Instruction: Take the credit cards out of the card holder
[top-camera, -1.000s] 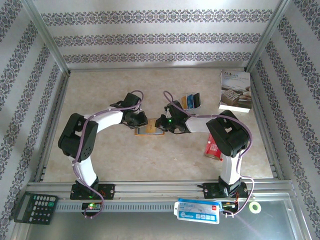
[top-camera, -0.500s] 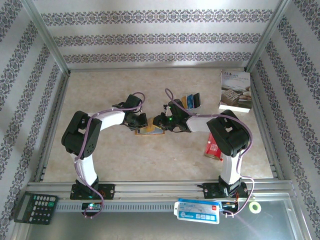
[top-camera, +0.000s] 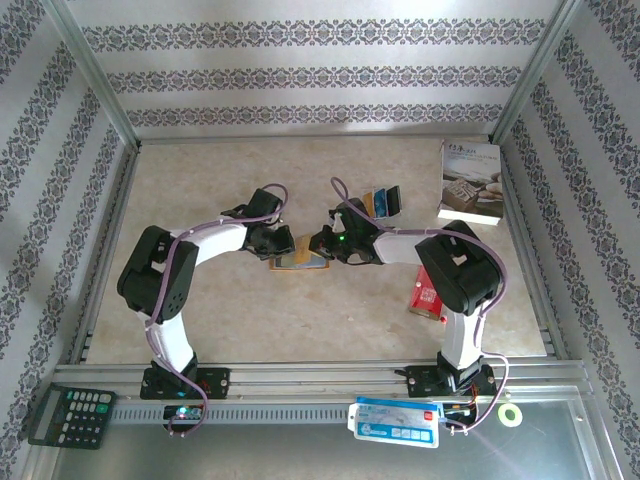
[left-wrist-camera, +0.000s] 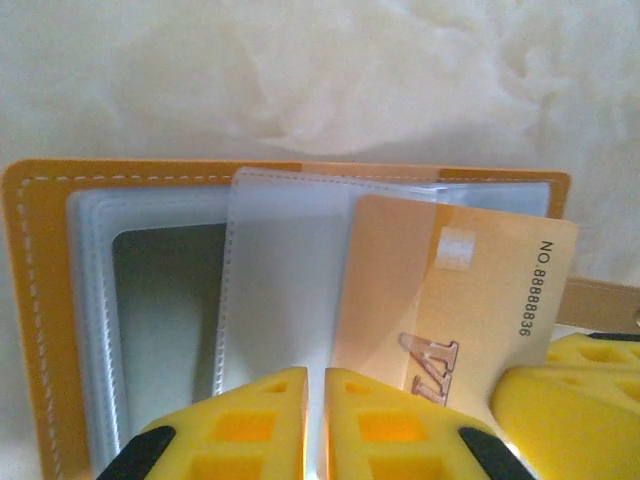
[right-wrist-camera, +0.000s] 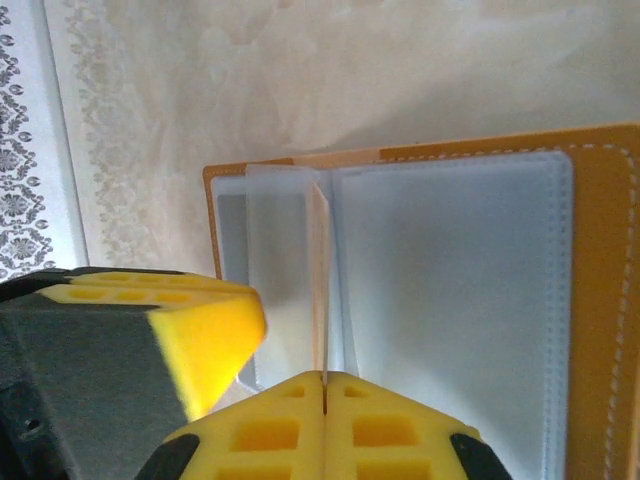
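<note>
**A:** Where is the card holder, and what has hold of it?

**B:** The orange card holder (top-camera: 298, 262) lies open mid-table (top-camera: 330, 330), between both arms. The left gripper (left-wrist-camera: 315, 385) is slightly open over a clear plastic sleeve (left-wrist-camera: 280, 260). The right gripper (right-wrist-camera: 323, 385) is clamped on the edge of a gold card (left-wrist-camera: 450, 290), which is partly out of its pocket.

**A:** What could go wrong?

**B:** The thin card could probably slip from so narrow a pinch. If the sleeve clings, the whole holder could lift. The two grippers sit just beside each other, so a skewed pull might knock them together.

**A:** Is there room to move?

**B:** There is bare table in front of the holder. A few loose cards (top-camera: 383, 203) lie near, behind the right gripper, and a white book (top-camera: 470, 180) sits well apart on the right.
</note>
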